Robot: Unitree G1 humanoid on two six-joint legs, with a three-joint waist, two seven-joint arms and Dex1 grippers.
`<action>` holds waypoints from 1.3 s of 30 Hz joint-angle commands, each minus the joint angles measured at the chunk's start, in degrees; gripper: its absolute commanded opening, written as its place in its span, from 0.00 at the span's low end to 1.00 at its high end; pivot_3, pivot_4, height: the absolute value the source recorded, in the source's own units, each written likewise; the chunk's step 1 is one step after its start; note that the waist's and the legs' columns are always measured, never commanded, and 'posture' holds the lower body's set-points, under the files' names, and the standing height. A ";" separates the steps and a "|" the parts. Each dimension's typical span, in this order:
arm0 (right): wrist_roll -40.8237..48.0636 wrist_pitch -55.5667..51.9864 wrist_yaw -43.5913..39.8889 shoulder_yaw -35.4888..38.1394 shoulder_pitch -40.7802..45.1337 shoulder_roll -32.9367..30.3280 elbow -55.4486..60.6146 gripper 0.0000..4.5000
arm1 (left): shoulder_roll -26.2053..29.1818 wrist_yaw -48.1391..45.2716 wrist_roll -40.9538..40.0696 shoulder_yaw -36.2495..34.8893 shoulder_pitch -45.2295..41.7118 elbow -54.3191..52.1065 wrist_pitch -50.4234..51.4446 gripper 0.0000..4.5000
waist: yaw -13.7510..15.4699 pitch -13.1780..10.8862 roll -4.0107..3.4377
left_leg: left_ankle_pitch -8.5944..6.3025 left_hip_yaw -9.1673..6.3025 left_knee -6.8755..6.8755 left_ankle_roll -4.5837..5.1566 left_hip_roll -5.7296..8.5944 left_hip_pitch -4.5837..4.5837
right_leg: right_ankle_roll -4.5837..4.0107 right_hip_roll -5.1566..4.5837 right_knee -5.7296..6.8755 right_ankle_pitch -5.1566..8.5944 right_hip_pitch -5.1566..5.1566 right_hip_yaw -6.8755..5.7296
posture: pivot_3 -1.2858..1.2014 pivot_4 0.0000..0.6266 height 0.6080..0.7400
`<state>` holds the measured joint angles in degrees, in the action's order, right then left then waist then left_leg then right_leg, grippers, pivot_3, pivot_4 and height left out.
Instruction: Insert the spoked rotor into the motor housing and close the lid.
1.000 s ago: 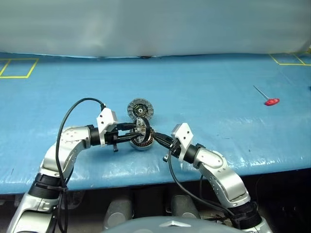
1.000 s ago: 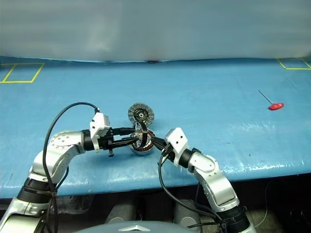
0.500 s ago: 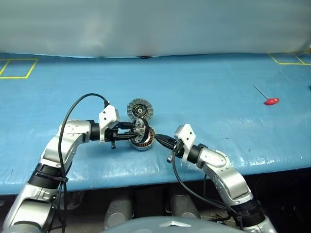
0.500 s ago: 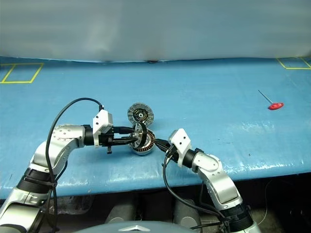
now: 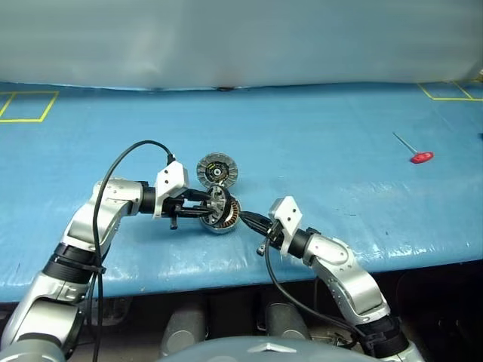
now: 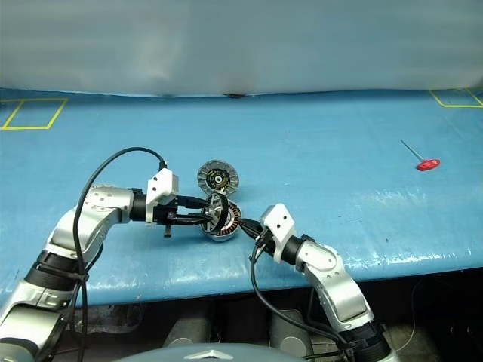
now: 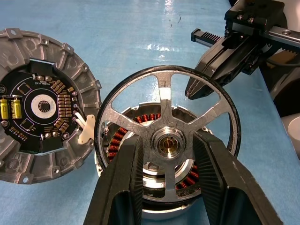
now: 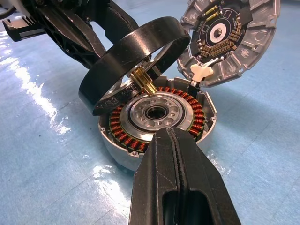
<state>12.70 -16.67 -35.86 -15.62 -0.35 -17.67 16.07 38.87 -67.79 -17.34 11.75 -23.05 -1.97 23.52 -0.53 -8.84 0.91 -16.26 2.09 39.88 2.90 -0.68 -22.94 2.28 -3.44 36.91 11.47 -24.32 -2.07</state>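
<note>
Rotor pinched on edge, tilted over the open housing near the table's front edge.

Left gripper [image 7: 164,154], part-open, clamps the black-rimmed, silver-spoked rotor [image 7: 167,140] by the sides of its hub: stiff metal, probably hefty and slick, so a hub grip looks right. Right gripper [image 8: 176,154], fully closed and empty, noses the rim of the light grey round motor housing [image 8: 159,119] with copper windings directly under the rotor. Ribbed grey lid [image 5: 217,169] lies open behind, toward the far edge.

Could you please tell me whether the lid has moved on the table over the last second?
No. The lid lies just behind the motor housing, as before, and equally far from the red-handled tool.
</note>
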 commanded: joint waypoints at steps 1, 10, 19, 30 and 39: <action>-0.13 1.39 0.00 -0.29 0.22 0.37 1.17 0.00 | 0.70 -0.41 -0.29 -0.78 -1.02 -0.89 0.78 0.31 | -0.02 0.00 0.00 | 0.00 0.00 0.00 0.00 0.00 0.00 | 0.00 0.00 0.00 0.00 0.00 0.00 | 0.52 0.24 1.00; -0.65 1.31 -0.05 -0.72 0.16 0.54 0.95 0.00 | 1.06 -1.03 -0.42 -0.21 -1.58 -2.28 2.65 0.31 | -0.03 0.00 0.00 | 0.00 0.00 0.00 0.00 0.00 0.00 | 0.01 0.01 0.00 0.01 0.00 0.00 | 0.52 0.24 1.00; -0.83 1.22 0.15 -1.11 0.11 0.64 0.80 0.00 | 1.32 -1.33 -0.17 0.46 -2.93 -3.58 3.73 0.31 | -0.02 0.00 0.00 | 0.00 0.00 0.00 0.00 0.00 0.00 | 0.01 0.01 0.00 0.00 0.00 0.00 | 0.52 0.24 1.00; -1.13 1.30 0.71 -1.46 -0.21 0.87 0.77 0.00 | 1.51 -1.29 1.34 1.84 -3.78 -2.86 5.25 0.31 | -0.02 0.00 0.00 | 0.00 0.00 0.00 0.00 0.00 0.00 | 0.02 0.01 0.01 0.00 0.00 0.01 | 0.52 0.24 1.00; -1.21 1.35 1.22 -1.42 -0.10 0.87 0.68 0.00 | 1.24 -0.49 2.88 3.74 -3.89 -2.50 5.79 0.31 | 0.05 0.00 0.00 | 0.00 0.00 0.00 0.00 0.01 0.01 | 0.03 0.01 0.00 0.00 0.02 0.01 | 0.52 0.24 1.00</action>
<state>11.44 -16.65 -34.76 -17.41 -0.52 -17.18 16.00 40.04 -68.64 -15.59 14.28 -26.37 -3.07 28.73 -0.48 -8.84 0.91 -16.26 2.09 39.89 2.90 -0.66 -22.94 2.31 -3.43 36.92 11.48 -24.30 -2.07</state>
